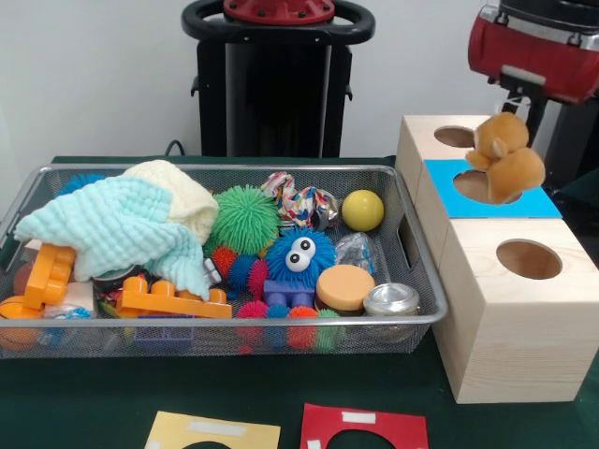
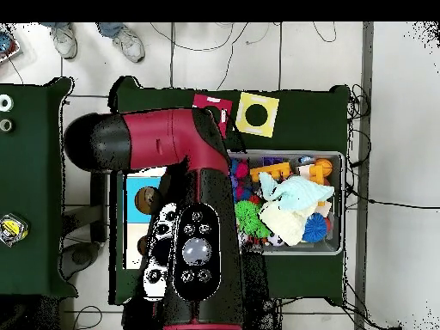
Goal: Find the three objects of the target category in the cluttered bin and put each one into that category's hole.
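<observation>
One wire-mesh bin (image 1: 225, 323) sits on the dark green worktop (image 1: 84, 412), filling the left and middle of the front view, with a row of three wooden boxes (image 1: 510, 318) just beside its right end. Inside the bin a pale mint knitted cloth (image 1: 117, 229) is heaped over the left half, with a cream cloth (image 1: 182, 192) behind it. Orange plastic blocks (image 1: 168, 299) lie under and in front of the cloth. Toward the middle there is a green spiky ball (image 1: 245, 220), and in front of it a blue fuzzy ball with googly eyes (image 1: 299, 254). A yellow ball (image 1: 362, 210) rests near the far right corner, a patterned fabric piece (image 1: 299, 201) just left of it. A peach-coloured round disc (image 1: 344, 286) and a small clear jar with a metal lid (image 1: 391, 301) lie at the near right.

Each box has a round hole on top – the middle one carries a blue card (image 1: 524, 201) around its hole. A tan plush toy (image 1: 505, 159) hangs directly over that blue box, beneath the red arm (image 1: 533, 51) – the hand itself is hidden behind the toy, so I cannot tell how it is set.

On the worktop's near edge lie a yellow card (image 1: 213, 432) and a red card (image 1: 363, 428), each with a cutout. In the overhead view the arm (image 2: 185, 215) covers the boxes, and the bin (image 2: 337, 206) lies to its right.
</observation>
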Robot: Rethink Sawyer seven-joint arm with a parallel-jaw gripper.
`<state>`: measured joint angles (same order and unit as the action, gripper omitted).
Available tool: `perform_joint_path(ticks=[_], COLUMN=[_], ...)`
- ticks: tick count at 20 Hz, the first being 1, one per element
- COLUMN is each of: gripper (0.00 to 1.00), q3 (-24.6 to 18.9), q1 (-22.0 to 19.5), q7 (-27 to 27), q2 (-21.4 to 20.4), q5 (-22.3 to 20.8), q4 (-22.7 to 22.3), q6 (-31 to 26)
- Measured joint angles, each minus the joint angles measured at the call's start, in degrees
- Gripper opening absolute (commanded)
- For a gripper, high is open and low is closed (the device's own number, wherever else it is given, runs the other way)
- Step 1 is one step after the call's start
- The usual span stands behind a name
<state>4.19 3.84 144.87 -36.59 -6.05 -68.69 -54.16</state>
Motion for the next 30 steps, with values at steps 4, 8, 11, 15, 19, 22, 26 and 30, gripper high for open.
perform_joint_path(ticks=[4, 8, 11, 15, 19, 22, 26, 30], gripper=[0.0, 0.0, 0.0, 0.0, 0.0, 0.0, 0.0, 0.0], q3=[2.83, 4.77, 5.36, 5.6, 5.87, 5.94, 6.01, 6.23], q1=[1.8, 3.61, 4.52, 5.33, 6.58, 7.12, 7.36, 7.36], q7=[1.2, 4.49, 6.86, 8.25, 9.19, 9.19, 9.19, 9.19], q2=[3.15, 6.97, 9.02, 10.26, 11.11, 11.2, 11.23, 11.33], q5=[1.03, 3.41, 5.58, 7.02, 8.68, 9.74, 11.22, 11.63], q4=[2.69, 4.45, 4.53, 4.53, 4.32, 4.09, 4.03, 4.03], q6=[0.05, 0.02, 0.05, 0.09, 0.43, 0.59, 0.63, 0.64])
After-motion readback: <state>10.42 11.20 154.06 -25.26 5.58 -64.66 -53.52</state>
